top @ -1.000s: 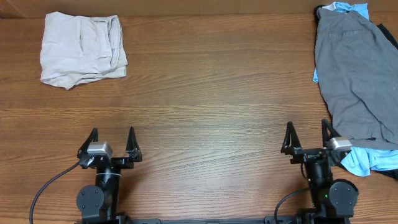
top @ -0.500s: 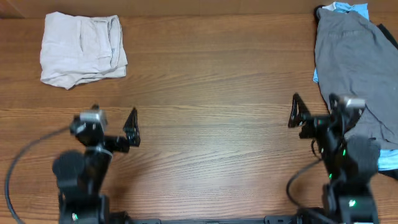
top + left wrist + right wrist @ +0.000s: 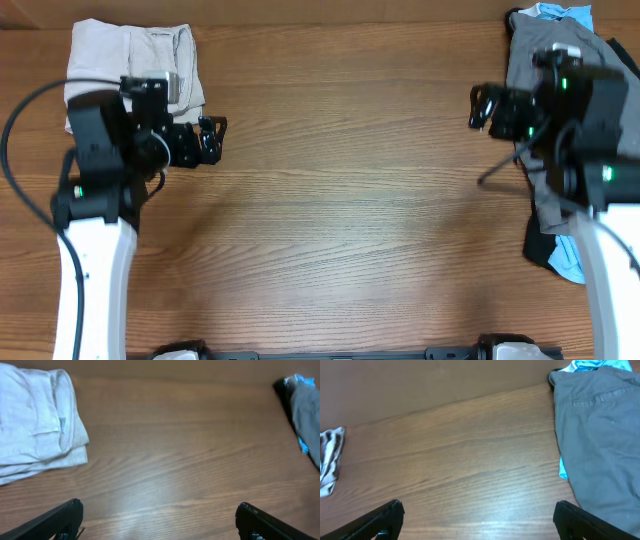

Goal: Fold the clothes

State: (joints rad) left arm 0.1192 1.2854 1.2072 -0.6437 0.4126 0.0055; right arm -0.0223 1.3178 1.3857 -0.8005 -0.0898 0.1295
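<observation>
The mid-grey shorts point(image 3: 530, 45) lie spread on top of a pile at the far right, over a light blue garment point(image 3: 568, 258) and a black one point(image 3: 540, 245). The shorts also show in the right wrist view point(image 3: 600, 435) and at the edge of the left wrist view point(image 3: 307, 410). A folded beige garment point(image 3: 105, 50) lies at the far left and also shows in the left wrist view point(image 3: 35, 420). My left gripper point(image 3: 210, 135) is open and empty, just right of the beige garment. My right gripper point(image 3: 483, 105) is open and empty, just left of the shorts.
The wooden table point(image 3: 340, 200) stretches between the two piles. The light blue fabric also peeks out at the pile's far end point(image 3: 585, 365). The beige garment shows at the left edge of the right wrist view point(image 3: 330, 460).
Both arms have lifted from the table's front edge and swung toward the far side. The left now hangs beside the beige garment, the right beside the grey shorts. Both grippers stay open.
</observation>
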